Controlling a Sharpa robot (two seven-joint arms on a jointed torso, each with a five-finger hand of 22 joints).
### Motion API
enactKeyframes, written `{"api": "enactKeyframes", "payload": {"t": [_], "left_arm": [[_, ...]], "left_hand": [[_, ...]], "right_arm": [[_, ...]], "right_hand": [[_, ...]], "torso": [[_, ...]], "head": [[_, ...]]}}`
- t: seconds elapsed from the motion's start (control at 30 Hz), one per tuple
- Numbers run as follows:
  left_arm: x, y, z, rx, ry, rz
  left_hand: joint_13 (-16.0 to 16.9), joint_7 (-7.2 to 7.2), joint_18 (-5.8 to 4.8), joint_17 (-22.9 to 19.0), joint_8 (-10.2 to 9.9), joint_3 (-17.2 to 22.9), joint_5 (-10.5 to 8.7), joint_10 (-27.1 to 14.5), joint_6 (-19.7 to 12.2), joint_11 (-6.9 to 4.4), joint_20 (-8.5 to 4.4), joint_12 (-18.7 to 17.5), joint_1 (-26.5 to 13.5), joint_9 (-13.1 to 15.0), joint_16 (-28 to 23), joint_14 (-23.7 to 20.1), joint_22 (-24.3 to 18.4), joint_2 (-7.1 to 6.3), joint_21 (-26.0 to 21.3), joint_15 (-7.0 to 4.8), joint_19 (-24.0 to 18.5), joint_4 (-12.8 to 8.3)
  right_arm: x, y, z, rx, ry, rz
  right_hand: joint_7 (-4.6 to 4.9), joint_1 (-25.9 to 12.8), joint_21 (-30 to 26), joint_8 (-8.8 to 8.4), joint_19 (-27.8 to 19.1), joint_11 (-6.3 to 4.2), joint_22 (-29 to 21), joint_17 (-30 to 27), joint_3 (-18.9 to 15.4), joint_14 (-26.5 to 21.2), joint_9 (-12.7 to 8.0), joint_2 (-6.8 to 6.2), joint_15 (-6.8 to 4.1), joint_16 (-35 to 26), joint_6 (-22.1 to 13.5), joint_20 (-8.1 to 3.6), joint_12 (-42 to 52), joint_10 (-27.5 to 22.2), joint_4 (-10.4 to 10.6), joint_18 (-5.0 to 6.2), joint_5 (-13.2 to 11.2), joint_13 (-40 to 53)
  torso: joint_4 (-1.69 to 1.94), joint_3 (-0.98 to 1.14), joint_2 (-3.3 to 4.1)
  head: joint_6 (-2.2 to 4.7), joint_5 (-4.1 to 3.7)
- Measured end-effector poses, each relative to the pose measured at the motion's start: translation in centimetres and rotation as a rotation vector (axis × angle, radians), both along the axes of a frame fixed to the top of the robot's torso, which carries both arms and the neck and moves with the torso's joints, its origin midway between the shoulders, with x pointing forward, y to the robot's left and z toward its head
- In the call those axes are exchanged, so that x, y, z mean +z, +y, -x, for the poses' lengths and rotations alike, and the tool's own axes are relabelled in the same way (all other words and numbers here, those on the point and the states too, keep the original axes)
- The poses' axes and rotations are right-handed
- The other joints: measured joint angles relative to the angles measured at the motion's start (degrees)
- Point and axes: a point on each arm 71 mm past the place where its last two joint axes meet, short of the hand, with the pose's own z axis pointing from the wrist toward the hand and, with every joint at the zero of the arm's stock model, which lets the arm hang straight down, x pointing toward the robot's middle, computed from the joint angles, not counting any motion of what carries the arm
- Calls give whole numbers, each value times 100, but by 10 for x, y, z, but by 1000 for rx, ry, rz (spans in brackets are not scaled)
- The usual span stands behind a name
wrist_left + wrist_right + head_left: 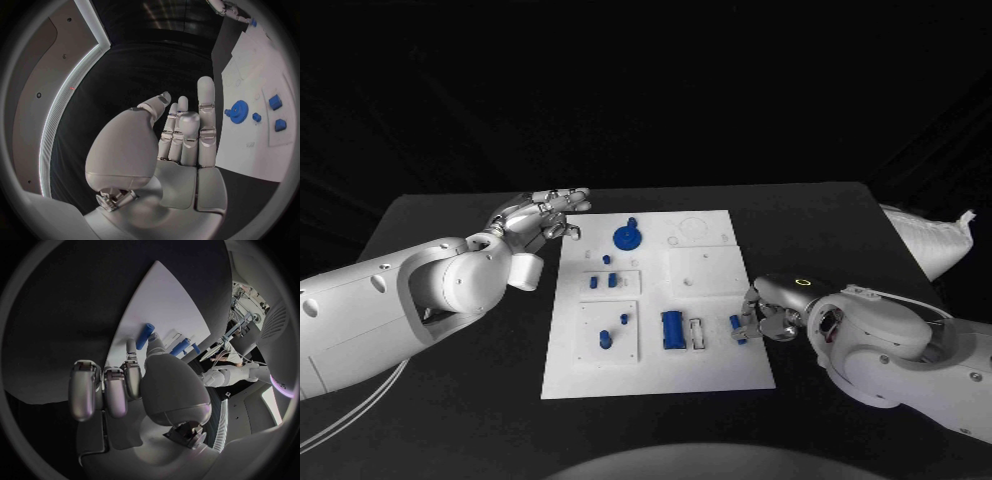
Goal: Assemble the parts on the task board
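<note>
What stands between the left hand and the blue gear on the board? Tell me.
Nothing visible. The left hand hovers open beside the task board, at its far left corner, and the blue gear lies just past it with only bare white board between them.

task board (711, 375) mid-table | gear (629, 237) on its far part | cylinder (674, 329) on its near part

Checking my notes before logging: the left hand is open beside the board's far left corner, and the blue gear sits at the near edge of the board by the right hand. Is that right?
Not quite. The left hand is open beside the task board's far left corner, but the blue gear sits at the far end, close to the left hand, not by the right hand. The head view shows it.
</note>
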Motion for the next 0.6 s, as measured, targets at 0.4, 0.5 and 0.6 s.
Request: {"api": "enactKeyframes", "payload": {"t": [0.4, 0.5, 0.6], "left_arm": [[0, 1, 0, 1, 0, 0], [0, 1, 0, 0, 0, 0], [0, 1, 0, 1, 1, 0]], "left_hand": [[-1, 0, 0, 1, 0, 0, 0, -42, 0, -1, 0, 0, 0, 0, 0, 0, 0, 0, 0, 0, 0, 0], [-1, 0, 0, 1, 0, 0, 0, -42, 0, -1, 0, 0, 0, 0, 0, 0, 1, 0, 0, 0, 0, 0], [-1, 0, 0, 1, 0, 0, 0, -42, 0, -1, 0, 0, 0, 0, 0, 0, 1, 0, 0, 0, 0, 0]], "right_arm": [[-2, 11, -4, 31, -25, 12], [-1, 14, -5, 45, -37, 23], [-1, 16, -5, 59, -46, 40]], "right_hand": [[10, 270, 0, -156, 0, 40, -1, -1, 517, 0, -16, -102, -27, 0, 91, 0, 1, -41, -297, 0, -714, 51], [10, 367, 2, -211, 0, 40, -1, -1, 674, 0, -16, -199, -27, 0, 91, 0, 1, -41, -423, -64, -741, 51], [-8, 436, 23, -237, 0, 41, -2, -1, 810, 0, -16, -268, -27, 0, 109, 0, -27, -41, -539, -89, -742, 51]], "torso": [[-3, 3, 0], [-2, 3, -2], [-2, 3, -4]], "head": [[-14, 13], [-18, 13], [-25, 16]]}}
